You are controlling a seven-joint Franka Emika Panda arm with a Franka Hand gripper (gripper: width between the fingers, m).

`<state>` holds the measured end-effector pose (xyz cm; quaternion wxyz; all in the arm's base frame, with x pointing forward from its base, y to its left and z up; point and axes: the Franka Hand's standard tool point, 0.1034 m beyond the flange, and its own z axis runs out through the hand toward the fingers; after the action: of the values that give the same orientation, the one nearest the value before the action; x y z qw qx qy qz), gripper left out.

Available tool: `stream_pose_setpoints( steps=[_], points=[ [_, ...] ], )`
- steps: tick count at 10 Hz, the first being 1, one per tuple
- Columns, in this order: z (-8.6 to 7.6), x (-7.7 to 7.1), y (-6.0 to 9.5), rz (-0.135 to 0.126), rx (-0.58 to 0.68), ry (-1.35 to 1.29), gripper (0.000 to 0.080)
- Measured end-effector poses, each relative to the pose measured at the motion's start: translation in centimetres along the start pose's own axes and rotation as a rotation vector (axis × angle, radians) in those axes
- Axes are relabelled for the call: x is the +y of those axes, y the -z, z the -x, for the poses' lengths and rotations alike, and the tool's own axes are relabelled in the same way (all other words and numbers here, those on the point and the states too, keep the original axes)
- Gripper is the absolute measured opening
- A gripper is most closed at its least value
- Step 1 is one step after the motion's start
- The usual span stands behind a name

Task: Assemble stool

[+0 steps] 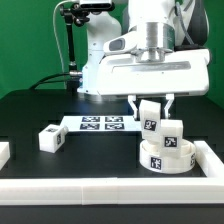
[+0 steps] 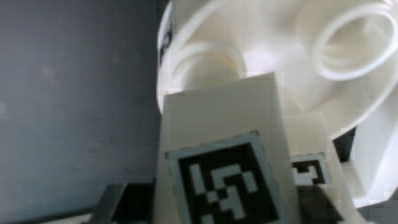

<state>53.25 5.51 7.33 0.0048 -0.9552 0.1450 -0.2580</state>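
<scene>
The end effector (image 1: 152,106) points down at a slant, its two fingers flanking the tilted leg (image 1: 149,118). They pinch it. In the wrist view this leg (image 2: 222,150) fills the foreground, tag up, against the round seat (image 2: 267,50). The seat (image 1: 165,157) lies on the bench (image 1: 40,110) at the exterior view's right and carries an upright leg (image 1: 172,130). The arm (image 1: 150,60) rises vertically above. A loose leg (image 1: 50,138) lies well apart, to the left of the marker board (image 1: 100,124).
</scene>
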Motion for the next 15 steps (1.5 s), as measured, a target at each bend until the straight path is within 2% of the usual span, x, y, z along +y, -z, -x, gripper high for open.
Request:
stream_pose_setpoints(
  steps=[3, 4, 5, 6, 7, 8, 13, 14, 15],
  points=[
    [0.0, -0.1, 0.0, 0.0, -0.008, 0.001, 0.0327],
    [0.1, 0.0, 0.0, 0.001, -0.016, 0.001, 0.0399],
    [0.3, 0.0, -0.1, 0.002, -0.021, 0.002, 0.0399],
    [0.3, 0.0, -0.1, 0.002, -0.022, 0.004, 0.0573],
    [0.3, -0.2, -0.1, 0.001, -0.038, 0.005, 0.0573],
    [0.0, -0.3, 0.2, -0.003, -0.042, 0.011, 0.0633],
    [-1.6, -0.2, 2.1, -0.018, -0.115, 0.002, 0.0649],
    [-2.9, 0.1, 2.6, -0.024, -0.149, -0.018, 0.0649],
    [-3.4, 0.7, 2.6, -0.024, -0.169, -0.003, 0.0649]
  ],
)
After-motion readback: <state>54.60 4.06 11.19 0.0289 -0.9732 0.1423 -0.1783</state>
